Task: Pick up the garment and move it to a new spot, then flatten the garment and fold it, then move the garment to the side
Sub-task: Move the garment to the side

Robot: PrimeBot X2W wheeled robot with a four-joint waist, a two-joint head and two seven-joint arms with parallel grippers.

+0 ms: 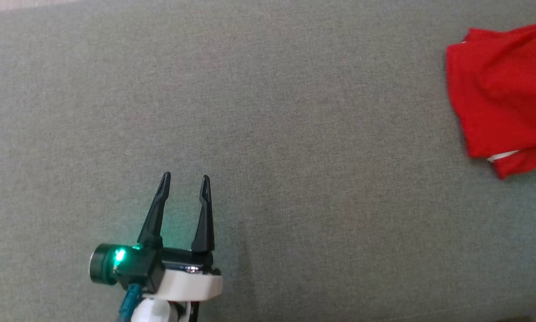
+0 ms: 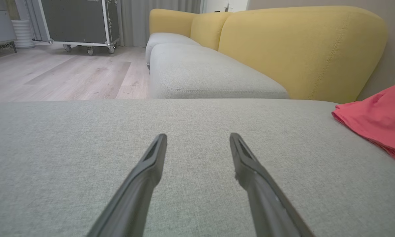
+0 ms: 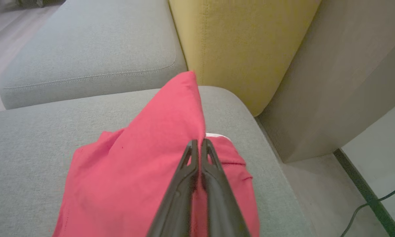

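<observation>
The garment (image 1: 504, 89) is red cloth bunched at the far right of the grey cushion (image 1: 294, 134). In the right wrist view the garment (image 3: 144, 164) rises into a tented fold, and my right gripper (image 3: 199, 141) is shut with that fold pinched between its fingertips. A white bit of label shows beside the tips. My left gripper (image 1: 185, 176) stands open at the lower left, over bare cushion and well away from the cloth. In the left wrist view my left gripper (image 2: 198, 135) holds nothing, and the garment (image 2: 378, 121) lies off to its right.
A yellow sofa back (image 2: 299, 49) runs behind the grey seat cushions. A wheeled case (image 2: 78, 23) stands on the wooden floor beyond. At the cushion's right end are a beige panel (image 3: 332, 82) and a cable (image 3: 375, 204) on the floor.
</observation>
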